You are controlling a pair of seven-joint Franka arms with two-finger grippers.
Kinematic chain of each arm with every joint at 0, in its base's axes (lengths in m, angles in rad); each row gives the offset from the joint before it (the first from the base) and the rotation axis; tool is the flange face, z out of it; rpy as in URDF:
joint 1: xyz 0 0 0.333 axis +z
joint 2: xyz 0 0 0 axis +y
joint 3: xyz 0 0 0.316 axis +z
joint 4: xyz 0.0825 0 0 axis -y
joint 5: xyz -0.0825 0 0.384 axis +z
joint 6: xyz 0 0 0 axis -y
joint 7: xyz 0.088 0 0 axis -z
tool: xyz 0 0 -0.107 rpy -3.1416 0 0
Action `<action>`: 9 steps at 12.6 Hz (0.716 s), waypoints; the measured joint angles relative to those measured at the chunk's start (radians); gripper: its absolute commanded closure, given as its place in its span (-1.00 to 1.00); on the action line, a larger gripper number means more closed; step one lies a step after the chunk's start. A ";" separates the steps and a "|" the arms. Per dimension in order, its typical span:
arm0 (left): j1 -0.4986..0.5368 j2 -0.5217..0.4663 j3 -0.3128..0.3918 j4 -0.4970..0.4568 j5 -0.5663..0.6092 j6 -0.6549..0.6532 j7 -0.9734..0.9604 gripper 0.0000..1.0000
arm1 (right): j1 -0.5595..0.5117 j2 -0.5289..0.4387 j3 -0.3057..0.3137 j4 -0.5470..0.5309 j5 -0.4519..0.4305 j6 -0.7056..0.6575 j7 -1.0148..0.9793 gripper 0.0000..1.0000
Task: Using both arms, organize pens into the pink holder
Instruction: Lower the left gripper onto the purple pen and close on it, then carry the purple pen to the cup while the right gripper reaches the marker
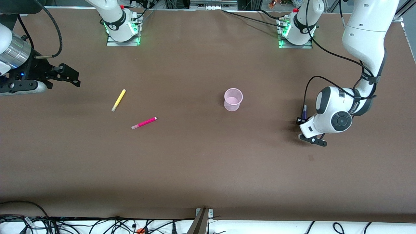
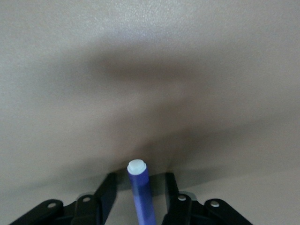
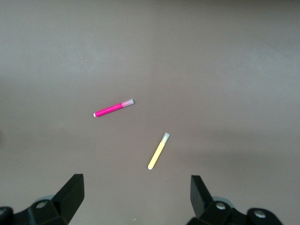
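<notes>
The pink holder [image 1: 233, 99] stands upright mid-table. A yellow pen [image 1: 118, 100] [image 3: 158, 151] and a magenta pen [image 1: 144, 123] [image 3: 114, 108] lie flat toward the right arm's end. My right gripper [image 1: 76, 79] [image 3: 136, 183] hangs open and holds nothing, above the table by that end, with both pens apart from it. My left gripper [image 1: 300, 121] [image 2: 139, 177] is down at the table toward the left arm's end. A dark purple pen [image 1: 304, 112] [image 2: 140, 192] lies between its fingers, white tip pointing out, with a narrow gap still showing on each side.
The brown table [image 1: 208, 169] carries only the holder and the pens. The two arm bases [image 1: 122, 27] [image 1: 294, 31] stand along its edge farthest from the front camera. Cables [image 1: 97, 226] run below its nearest edge.
</notes>
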 measured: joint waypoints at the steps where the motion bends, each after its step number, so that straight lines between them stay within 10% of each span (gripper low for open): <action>1: 0.000 -0.002 0.000 0.000 0.000 0.000 0.000 1.00 | 0.001 0.000 0.001 0.001 0.000 0.000 0.005 -1.00; 7: -0.001 -0.007 -0.001 0.026 0.000 -0.013 0.057 1.00 | 0.003 0.000 0.009 0.003 0.001 0.001 0.111 -1.00; 9: -0.012 -0.022 -0.021 0.139 -0.001 -0.203 0.065 1.00 | 0.019 0.000 0.011 0.003 0.001 0.000 0.196 -1.00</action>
